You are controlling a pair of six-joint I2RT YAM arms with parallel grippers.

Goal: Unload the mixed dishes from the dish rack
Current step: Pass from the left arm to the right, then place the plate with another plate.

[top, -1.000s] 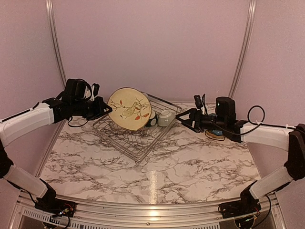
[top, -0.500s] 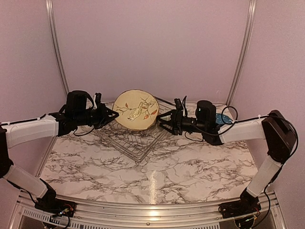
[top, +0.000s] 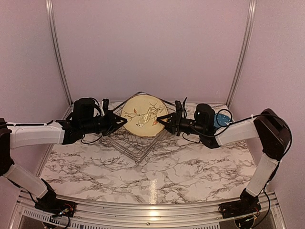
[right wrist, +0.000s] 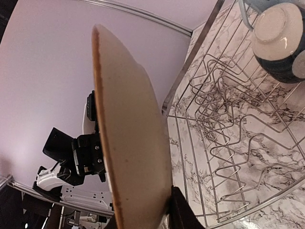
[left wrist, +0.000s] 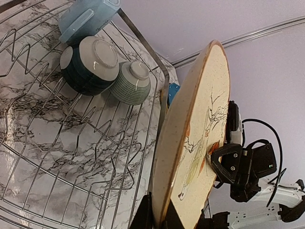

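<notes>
Nearest the camera, a table (top: 157, 176) with a glossy white marble pattern veined in grey fills the floor of a small booth. Two white and black arms reach inward from either side. Between them, toward the back of the table, sits a square silver wire dish rack (top: 137, 153) with low sides and zigzag tines, turned so one corner points forward. Above it, a round cream plate (top: 145, 115) with a speckled glaze, a brown rim and a leaf pattern is held upright, clear of the tines. The left gripper (top: 120, 121) pinches its left rim and the right gripper (top: 164, 121) is closing on its right rim. In the rack's far corner three dishes lie on their sides, touching: a dark teal bowl (left wrist: 88, 64), a ribbed grey-green bowl (left wrist: 131, 83) and a pale blue mug (left wrist: 88, 16). Behind the right arm, a blue dish (top: 221, 118) rests on the table, mostly hidden. Beyond stand plain lilac walls (top: 152, 47) and curved metal rails (top: 56, 47).
</notes>
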